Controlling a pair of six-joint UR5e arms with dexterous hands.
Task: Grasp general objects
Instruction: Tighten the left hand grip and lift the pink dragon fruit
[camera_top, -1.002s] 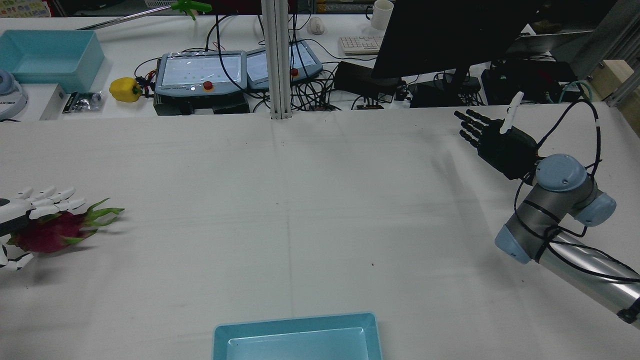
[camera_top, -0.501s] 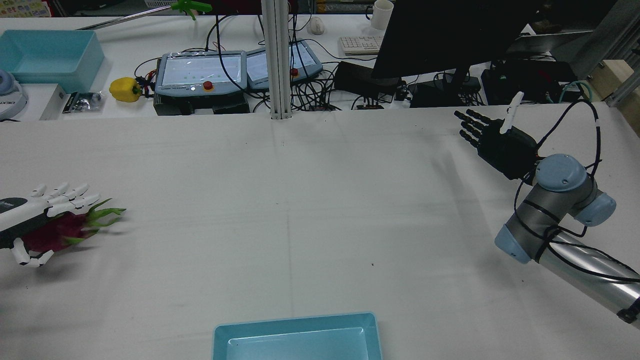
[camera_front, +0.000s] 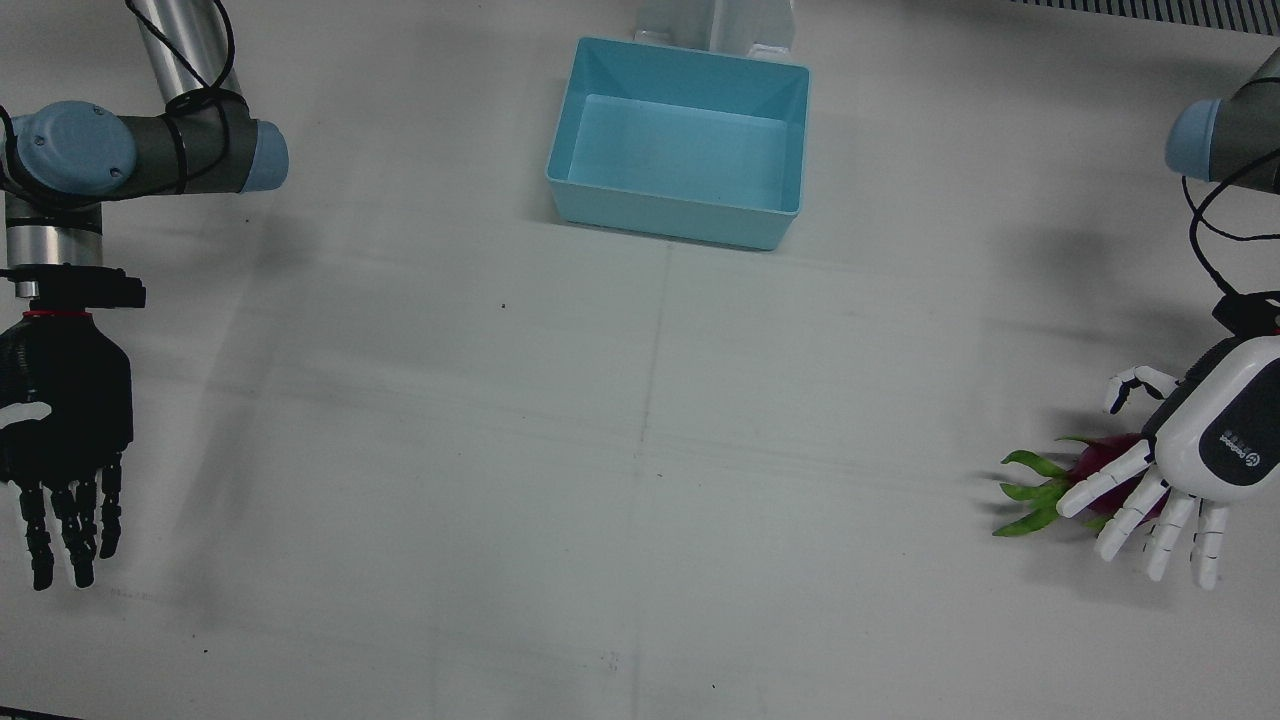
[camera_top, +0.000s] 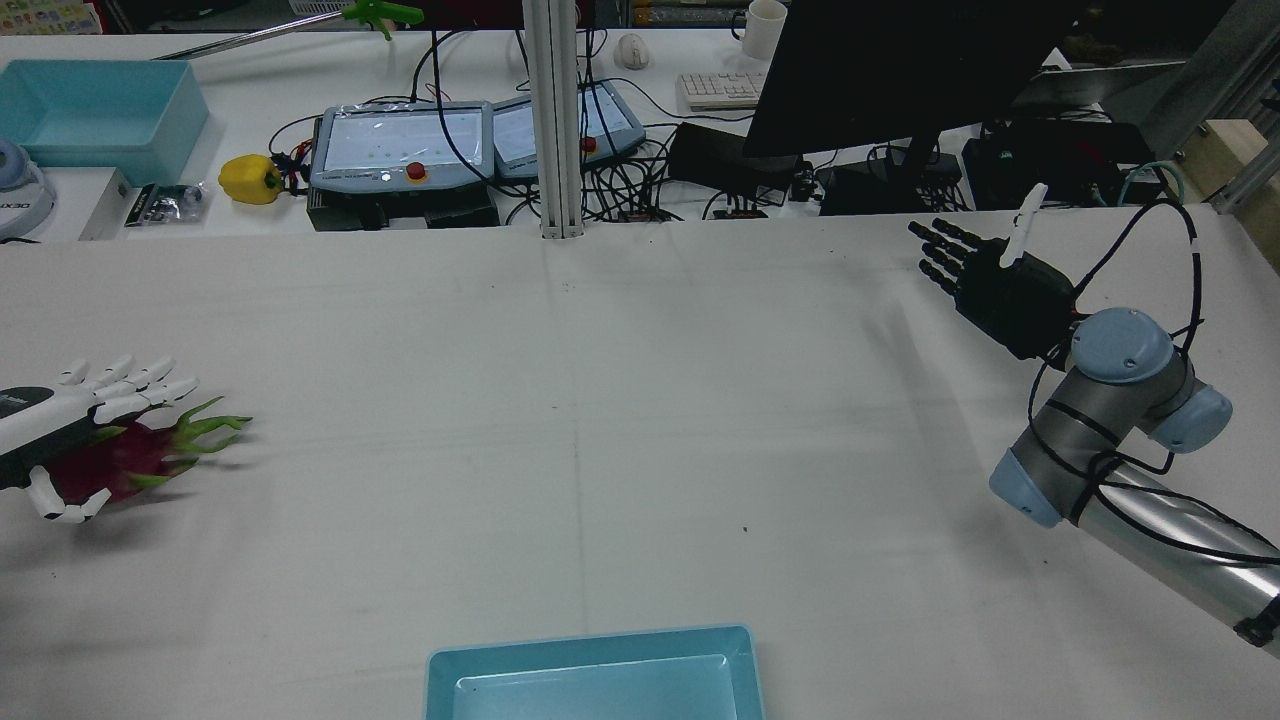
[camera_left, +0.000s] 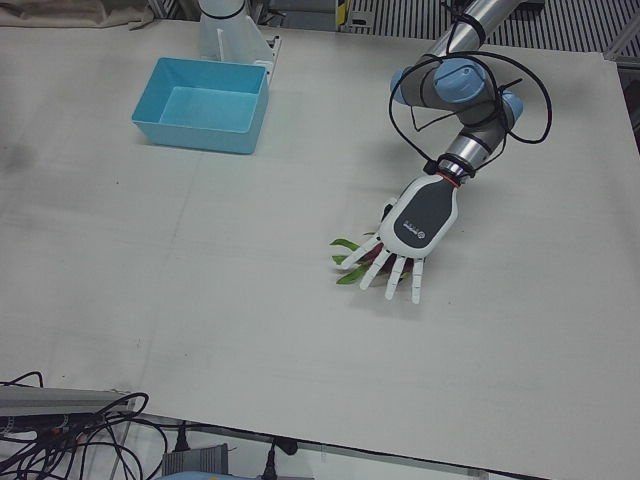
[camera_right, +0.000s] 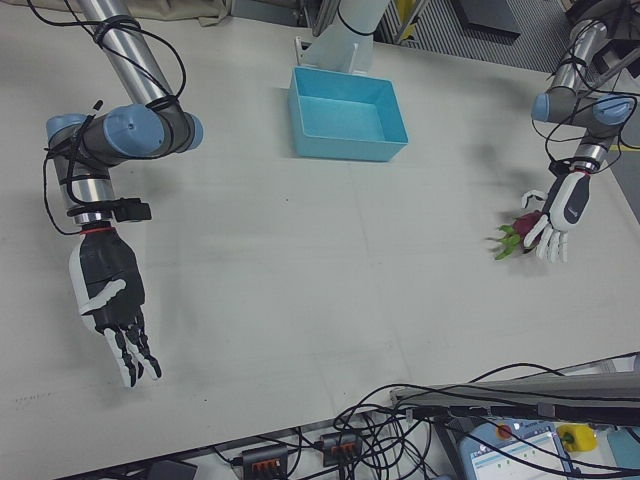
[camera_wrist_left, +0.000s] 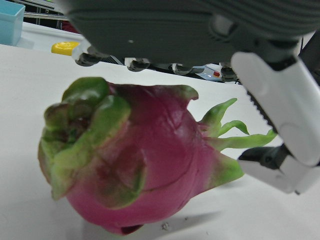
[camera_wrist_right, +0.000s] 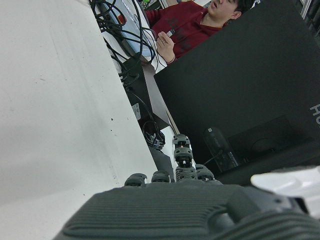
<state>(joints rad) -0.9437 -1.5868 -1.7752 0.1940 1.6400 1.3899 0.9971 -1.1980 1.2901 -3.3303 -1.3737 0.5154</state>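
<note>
My left robot hand (camera_front: 1185, 470) hovers spread open over the dragon fruit (camera_wrist_left: 135, 170) near the desk's (camera_front: 640, 450) edge; next, I judge, I must lower and close around it.

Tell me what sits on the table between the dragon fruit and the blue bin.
Nothing: in the front view the stretch of white table between the dragon fruit and the blue bin is bare.

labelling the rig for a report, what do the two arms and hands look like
The left hand is white with a dark grey oval back plate bearing small white lettering. The right hand is black with one white digit. Both arms are silver tubes with grey joints and light blue caps, with black cables looped along them.
</note>
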